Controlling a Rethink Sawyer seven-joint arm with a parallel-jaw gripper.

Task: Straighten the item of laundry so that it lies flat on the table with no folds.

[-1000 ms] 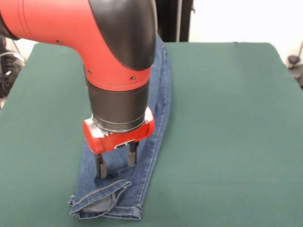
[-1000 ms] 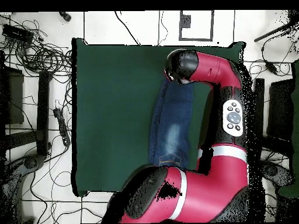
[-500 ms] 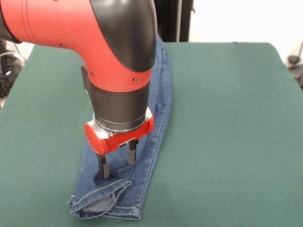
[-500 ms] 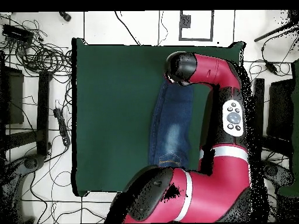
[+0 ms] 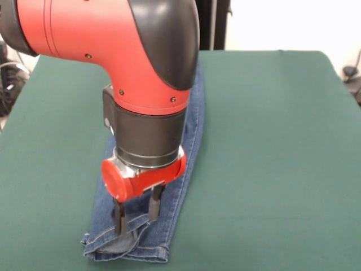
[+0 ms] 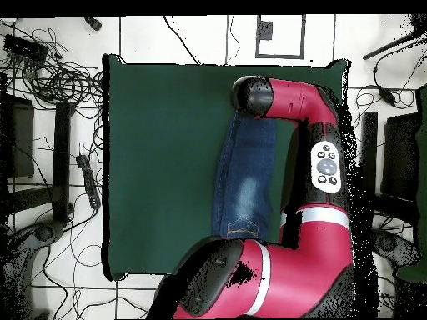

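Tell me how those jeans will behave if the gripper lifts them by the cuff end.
The jeans would probably drape limply: the cuff already curls over under the open gripper. Folded double lengthwise, the layers may peel apart. The felt-like table likely drags on the denim.

I'm seeing medium-blue denim jeans (image 5: 186, 147) with a faded pale patch on the leg and orange stitching, on my dark green table (image 5: 271, 141). Arm's red and black, gripper (image 5: 136, 217) fingers dark grey.

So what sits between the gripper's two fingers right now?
In the front view the open gripper straddles the jeans near the cuff end; only denim, with a raised fold of the cuff, lies between its fingers. The overhead view hides this.
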